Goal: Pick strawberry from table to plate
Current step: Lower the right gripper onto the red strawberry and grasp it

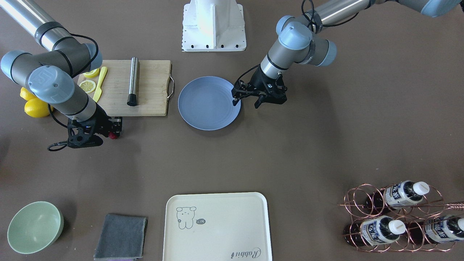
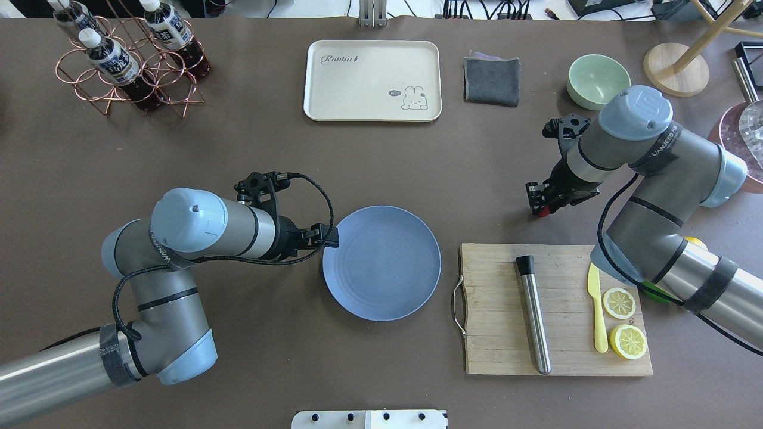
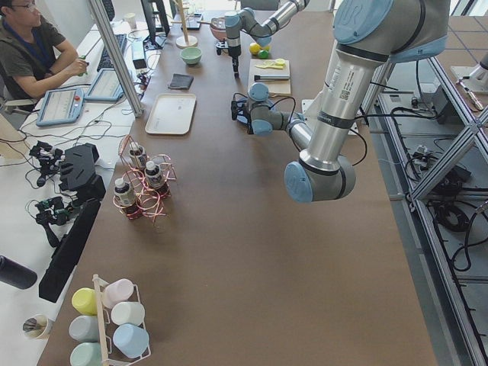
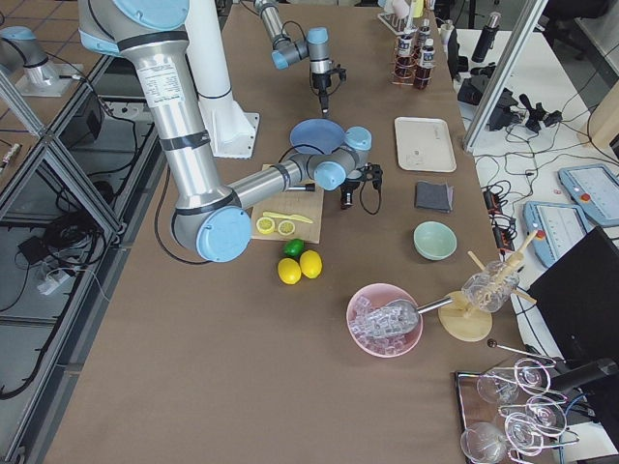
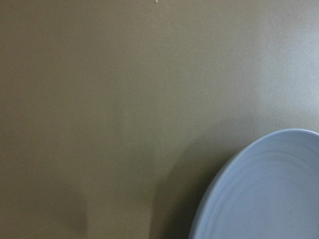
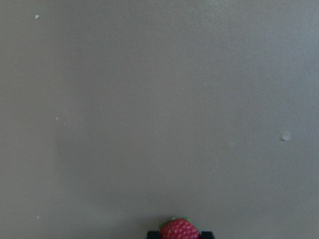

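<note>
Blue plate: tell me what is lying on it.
Nothing shows on the plate; its rings are bare. The left gripper overlaps a sliver of rim, hiding that spot. The strawberry sits between the right gripper fingertips, off by the cutting board.

1. A robotics lab: the left arm (image 2: 179, 232) and right arm (image 2: 644, 137) work at one long table (image 3: 229, 267).
2. Aluminium framing (image 3: 114, 53) and loose cables (image 4: 53, 234) surround it.
3. A person (image 3: 30, 47) sits beside teach pendants (image 3: 61, 105).
</note>
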Robot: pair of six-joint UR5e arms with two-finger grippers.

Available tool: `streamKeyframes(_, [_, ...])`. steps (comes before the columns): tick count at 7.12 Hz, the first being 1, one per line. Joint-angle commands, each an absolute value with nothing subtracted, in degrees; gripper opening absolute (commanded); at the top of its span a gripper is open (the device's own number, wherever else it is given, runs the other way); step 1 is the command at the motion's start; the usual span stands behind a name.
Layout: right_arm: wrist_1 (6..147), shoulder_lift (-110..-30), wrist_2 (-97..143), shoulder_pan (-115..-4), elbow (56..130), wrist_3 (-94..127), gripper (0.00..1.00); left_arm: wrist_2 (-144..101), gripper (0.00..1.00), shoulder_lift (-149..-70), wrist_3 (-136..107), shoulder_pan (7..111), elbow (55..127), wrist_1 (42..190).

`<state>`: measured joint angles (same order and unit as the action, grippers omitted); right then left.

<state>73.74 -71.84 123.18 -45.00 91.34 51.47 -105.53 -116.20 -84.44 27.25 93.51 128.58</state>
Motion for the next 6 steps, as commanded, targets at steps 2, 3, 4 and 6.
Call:
streamKeyframes(2, [75.5,-68.8,125.1,-46.3,94.1,51.7,0.00,-106.1,0.94,-116.0,-84.2,29.7,95.4,128.4])
streamKeyframes(3, [77.9,-65.5,125.1,-46.1,95.7,54.6,0.00,-107.7,0.94,-115.4,-83.6,32.3,96.7,127.1])
streamKeyframes(4, [78.5,-62.3,124.7,-44.1,96.0,60.1,0.00,-111.8,0.95,-113.1,-79.8,36.3,96.9,126.8])
streamKeyframes(6, [78.5,-57.4,119.1,-36.2,96.7,70.8,0.00,-119.4,0.96,-109.0,-66.6,44.5,96.5,124.7])
